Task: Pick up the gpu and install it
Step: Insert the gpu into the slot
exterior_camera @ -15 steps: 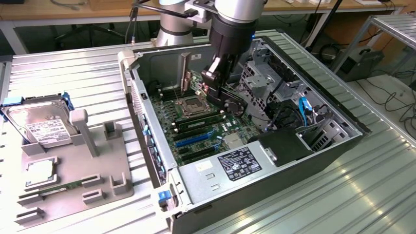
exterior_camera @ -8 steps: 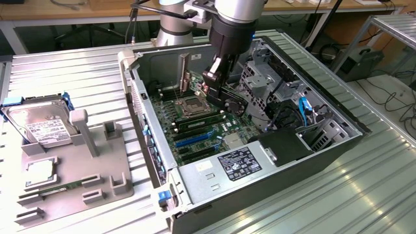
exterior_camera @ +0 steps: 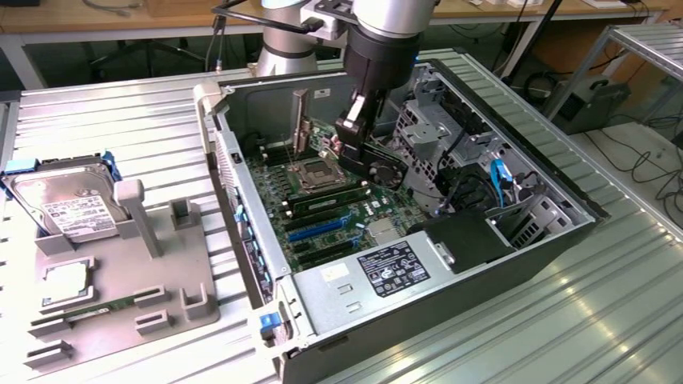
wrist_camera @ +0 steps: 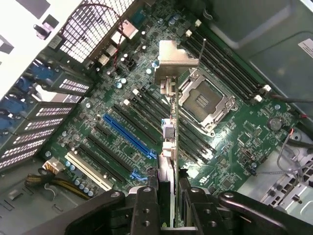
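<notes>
**Card held on edge above the motherboard**

The gripper has its fingers half closed on the gpu, pinching the thin card by its long edge, inside the open computer case. In the wrist view the card's pale bracket points away, over the motherboard between the CPU socket and the blue slot. I'd judge it light, stiff and fragile, best held by its bare edges. Room is tight: the drive cage stands just right, the case wall close behind.
</notes>
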You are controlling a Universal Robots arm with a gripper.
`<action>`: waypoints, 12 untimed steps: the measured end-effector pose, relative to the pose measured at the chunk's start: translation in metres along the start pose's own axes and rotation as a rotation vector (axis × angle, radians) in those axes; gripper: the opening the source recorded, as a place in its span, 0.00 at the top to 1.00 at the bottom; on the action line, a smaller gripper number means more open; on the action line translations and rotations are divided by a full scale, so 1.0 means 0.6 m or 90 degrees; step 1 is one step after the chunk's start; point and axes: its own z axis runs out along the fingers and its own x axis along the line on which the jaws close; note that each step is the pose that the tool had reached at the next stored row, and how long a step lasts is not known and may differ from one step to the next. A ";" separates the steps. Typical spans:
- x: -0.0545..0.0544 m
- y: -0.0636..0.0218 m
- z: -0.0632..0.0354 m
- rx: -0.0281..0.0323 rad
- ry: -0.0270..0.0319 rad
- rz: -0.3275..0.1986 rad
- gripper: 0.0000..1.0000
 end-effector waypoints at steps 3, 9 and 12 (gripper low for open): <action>-0.001 -0.001 0.000 -0.0003 0.0000 -0.011 0.74; -0.003 -0.003 0.001 -0.0007 0.0002 -0.024 0.74; -0.004 -0.004 0.001 -0.0009 0.0002 -0.031 0.74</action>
